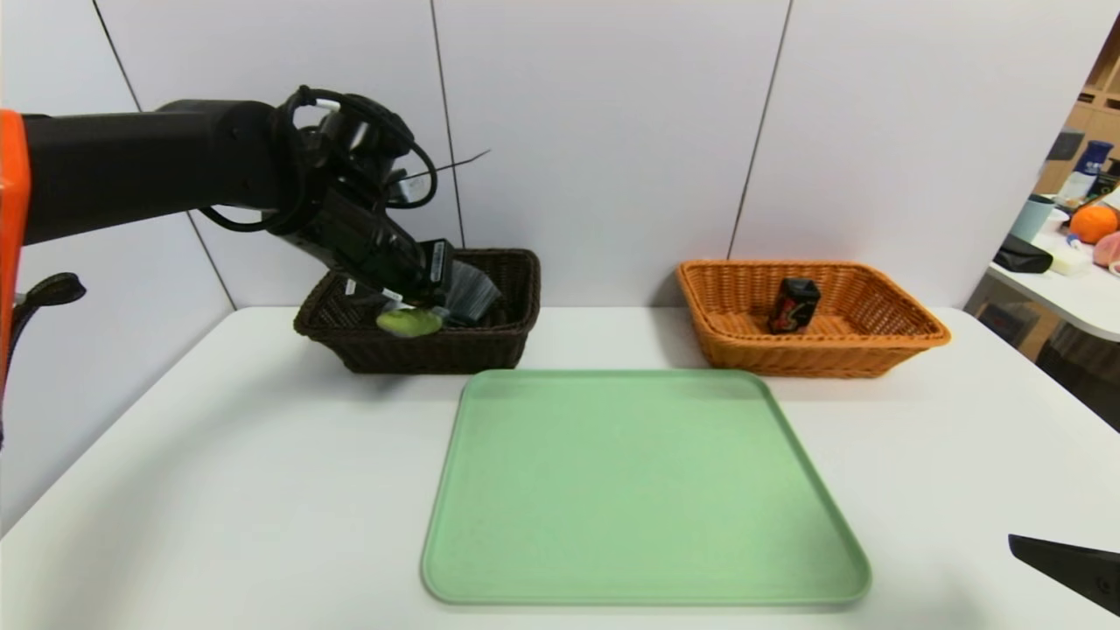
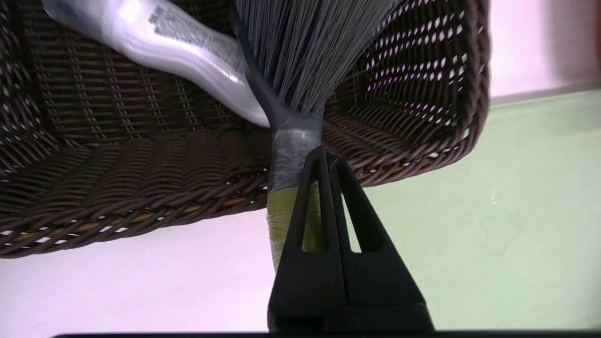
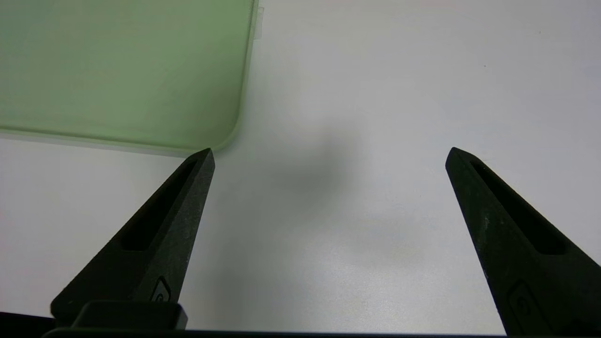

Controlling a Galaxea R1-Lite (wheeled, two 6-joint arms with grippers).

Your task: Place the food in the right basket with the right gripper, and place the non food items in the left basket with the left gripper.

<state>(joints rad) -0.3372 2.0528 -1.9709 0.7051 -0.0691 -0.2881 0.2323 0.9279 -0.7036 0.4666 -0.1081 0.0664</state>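
Observation:
The dark left basket (image 1: 490,346) holds the white bottle (image 2: 178,42) and the grey bristles of the hand brush (image 2: 305,56). The brush's green handle end (image 1: 409,322) sticks out over the basket's front rim (image 2: 141,202). My left gripper (image 2: 327,152) hovers over that rim, shut. Its two fingers meet along their whole length, and the handle lies beside and under them, not between them. The food (image 1: 794,305), a small black box, stands in the orange right basket (image 1: 875,350). My right gripper (image 3: 328,152) stands open and empty over the table, near the front right (image 1: 1067,564).
A light green tray (image 1: 643,490) lies in the middle of the white table, in front of both baskets. A white wall stands close behind the baskets. A side table with clutter (image 1: 1076,236) is at the far right.

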